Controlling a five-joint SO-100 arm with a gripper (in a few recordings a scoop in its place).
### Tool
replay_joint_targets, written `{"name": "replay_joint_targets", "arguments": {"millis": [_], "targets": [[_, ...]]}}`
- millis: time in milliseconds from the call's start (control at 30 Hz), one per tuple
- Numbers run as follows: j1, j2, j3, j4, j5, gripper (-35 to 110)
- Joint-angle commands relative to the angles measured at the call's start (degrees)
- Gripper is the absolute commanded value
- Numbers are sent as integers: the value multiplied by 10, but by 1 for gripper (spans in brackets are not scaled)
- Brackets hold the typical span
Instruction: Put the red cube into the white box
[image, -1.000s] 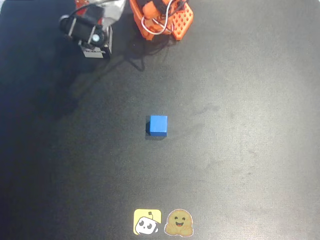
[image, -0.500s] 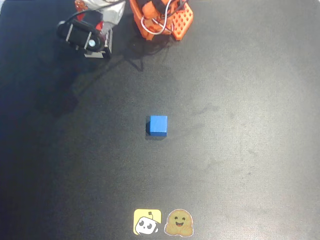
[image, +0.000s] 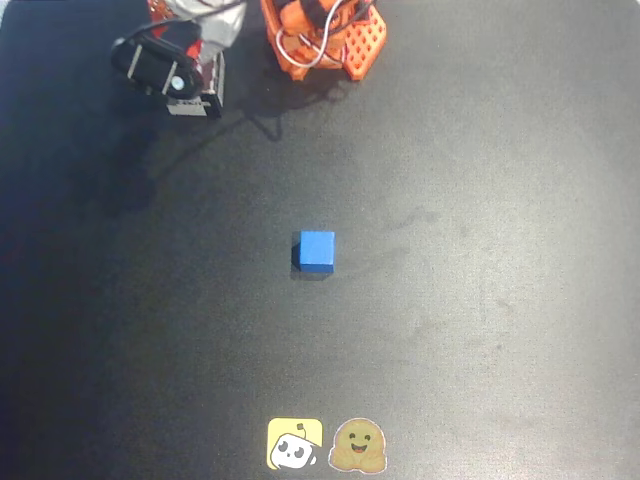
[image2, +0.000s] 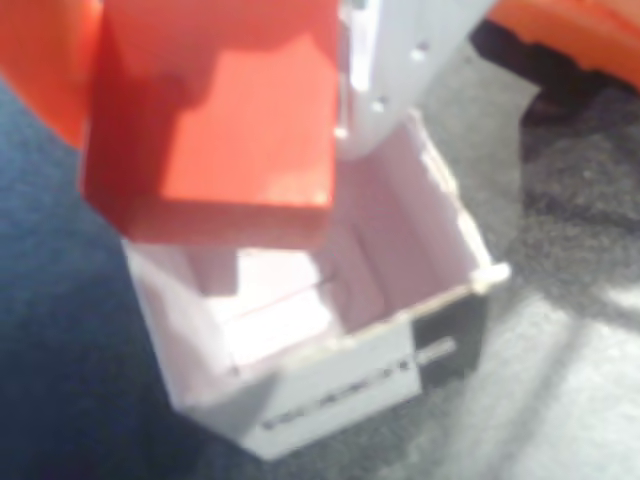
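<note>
Over dark table (image2: 60, 330), matte red cube (image2: 225, 130) above white box (image2: 340, 385).

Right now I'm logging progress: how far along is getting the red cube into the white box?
Pickup looks done: in the wrist view the red cube sits in the gripper, carried right above the open white box. In hand: lining it up over the opening. Left: letting go so it drops in. The blue cube lies mid-mat.

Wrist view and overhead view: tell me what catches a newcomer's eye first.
In the wrist view, the red cube looms large, held between the gripper fingers directly above the open white box. In the overhead view, the blue cube sits alone mid-table.
</note>
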Motion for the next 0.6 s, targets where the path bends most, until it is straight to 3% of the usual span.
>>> {"name": "replay_joint_targets", "arguments": {"millis": [0,333,567], "targets": [[9,26,4,-9,-8,3],[8,181,62,8,-44,9],[22,139,78,-25,-67,11]]}}
